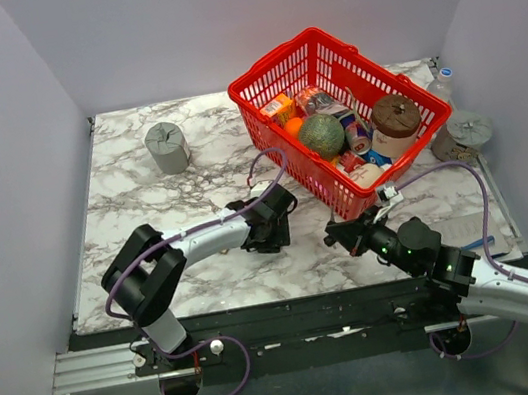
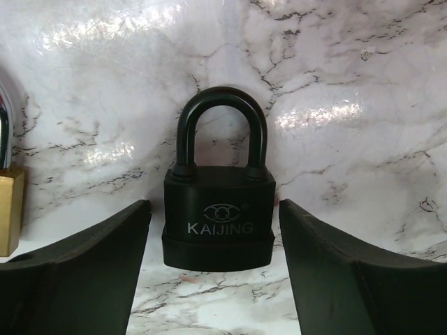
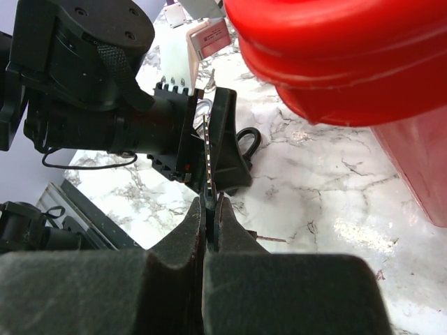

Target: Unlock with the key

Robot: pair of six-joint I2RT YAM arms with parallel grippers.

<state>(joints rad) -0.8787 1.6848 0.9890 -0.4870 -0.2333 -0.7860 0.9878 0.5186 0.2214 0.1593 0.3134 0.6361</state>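
In the left wrist view a black padlock [image 2: 218, 223] marked KAIJING lies flat on the marble with its shackle pointing away. My left gripper [image 2: 213, 206] is open, one finger on each side of the lock body, and neither touches it. A brass padlock [image 2: 8, 209] shows at the left edge. My right gripper [image 3: 211, 202] is shut on the key [image 3: 208, 157]. The black head is pinched between the fingers and the toothed silver blade points up in the right wrist view. From above, the left gripper [image 1: 270, 223] hides the padlock, and the right gripper [image 1: 337, 236] sits just to its right.
A red basket [image 1: 257, 97] full of groceries stands at the back right, its corner close above the right gripper; its rim [image 3: 335, 63] fills the top of the right wrist view. A grey cylinder [image 1: 167, 148] stands at the back left. A bottle and a grey roll [image 1: 466, 131] are at the right edge.
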